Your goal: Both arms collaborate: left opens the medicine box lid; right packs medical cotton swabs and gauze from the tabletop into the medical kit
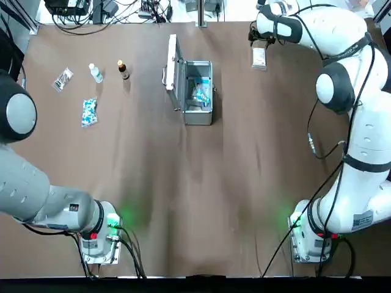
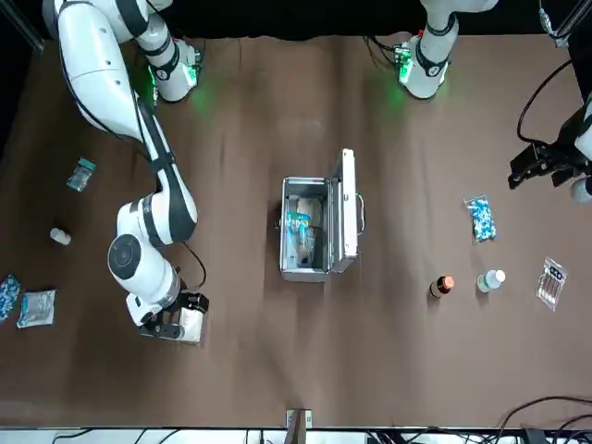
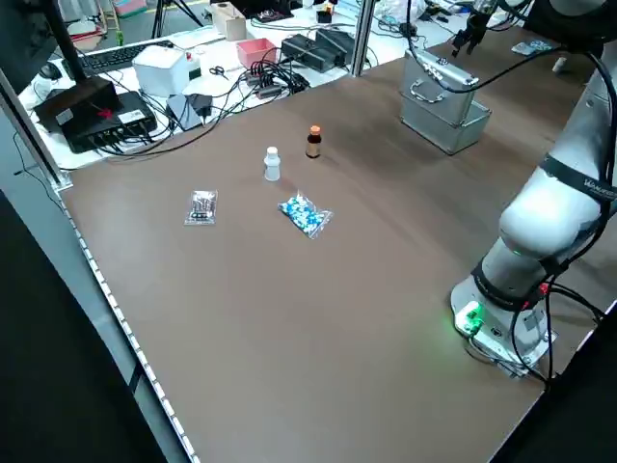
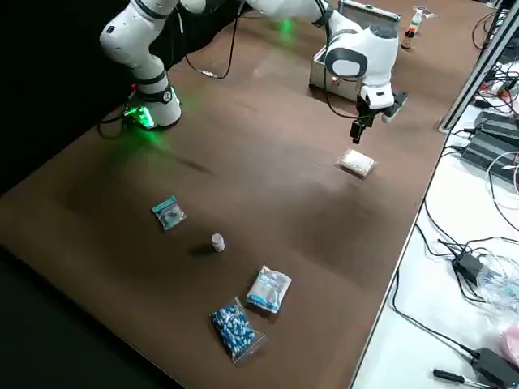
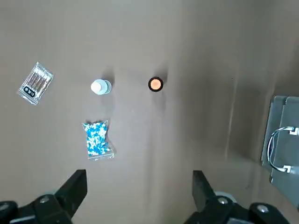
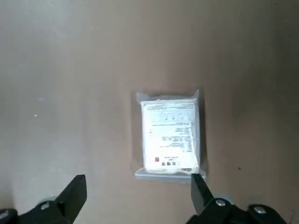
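Right arm: reaches out from its base along the robot's right side of the tabletop (image 1: 244,201); elbow bent, wrist turned down toward the far right part
Right gripper (image 6: 140,198): above the tabletop, close to the gauze and not holding it; jaws spread wide, nothing between them
Left arm: bends out past the robot's left side of the tabletop; the left gripper (image 5: 140,196) hangs over that side, pointing down, well apart from the medical kit; jaws wide open, holding nothing
Gauze: white packet (image 6: 170,135) in a clear bag, flat on the tabletop at the far right, printed face up; in the front view the right gripper partly covers it
Left-side items: small clear packet (image 5: 36,83) nearest the edge; white-capped bottle (image 5: 101,87) and dark bottle with an orange cap (image 5: 155,84), both upright; blue-and-white pouch (image 5: 97,139) near the white-capped bottle
Right-side items: teal packet (image 4: 169,212) flat on the tabletop; small white bottle (image 4: 218,242) near it; white-and-blue packet (image 4: 268,289) just beside a bag of blue pieces (image 4: 235,330)
In the way: the medical kit (image 1: 198,116) stands between the left-side bottles and the gauze
Medical kit: open, near the middle of the far half; its lid (image 1: 174,74) stands raised on the robot's left side, handle facing outward
Kit contents: a teal-and-white packet (image 2: 298,231), which may be the cotton swabs, though its label cannot be read; it lies inside, below the rim
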`<state>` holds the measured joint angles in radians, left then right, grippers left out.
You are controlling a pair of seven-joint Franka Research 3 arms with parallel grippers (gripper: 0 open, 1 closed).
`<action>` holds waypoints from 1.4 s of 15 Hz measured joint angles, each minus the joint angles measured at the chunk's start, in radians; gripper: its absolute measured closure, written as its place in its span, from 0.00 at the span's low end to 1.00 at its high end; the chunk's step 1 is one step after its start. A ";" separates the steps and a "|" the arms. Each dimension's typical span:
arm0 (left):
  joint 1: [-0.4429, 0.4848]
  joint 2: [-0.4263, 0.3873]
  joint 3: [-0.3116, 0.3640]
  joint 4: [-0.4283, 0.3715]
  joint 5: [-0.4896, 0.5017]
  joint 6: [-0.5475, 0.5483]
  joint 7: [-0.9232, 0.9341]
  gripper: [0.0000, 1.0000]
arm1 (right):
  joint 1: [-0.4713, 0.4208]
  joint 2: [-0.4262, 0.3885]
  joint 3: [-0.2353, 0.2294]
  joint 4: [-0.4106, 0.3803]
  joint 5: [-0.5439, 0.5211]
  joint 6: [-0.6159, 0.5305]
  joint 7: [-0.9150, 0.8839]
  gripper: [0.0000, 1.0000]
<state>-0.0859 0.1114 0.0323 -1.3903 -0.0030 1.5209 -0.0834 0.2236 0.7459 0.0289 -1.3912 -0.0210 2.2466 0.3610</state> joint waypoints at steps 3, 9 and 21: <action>0.000 0.000 0.000 0.000 0.000 0.000 0.000 0.00 | -0.004 0.001 0.000 -0.001 -0.016 0.014 0.000 0.01; 0.000 0.000 -0.001 -0.001 0.000 0.000 0.000 0.00 | -0.011 0.056 -0.011 -0.009 -0.019 0.115 0.000 0.01; 0.000 0.000 -0.001 -0.001 0.000 0.000 0.000 0.00 | -0.033 0.154 -0.013 -0.008 -0.039 0.240 -0.003 0.01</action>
<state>-0.0859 0.1114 0.0309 -1.3916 -0.0029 1.5213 -0.0834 0.1904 0.9003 0.0161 -1.3991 -0.0596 2.4867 0.3576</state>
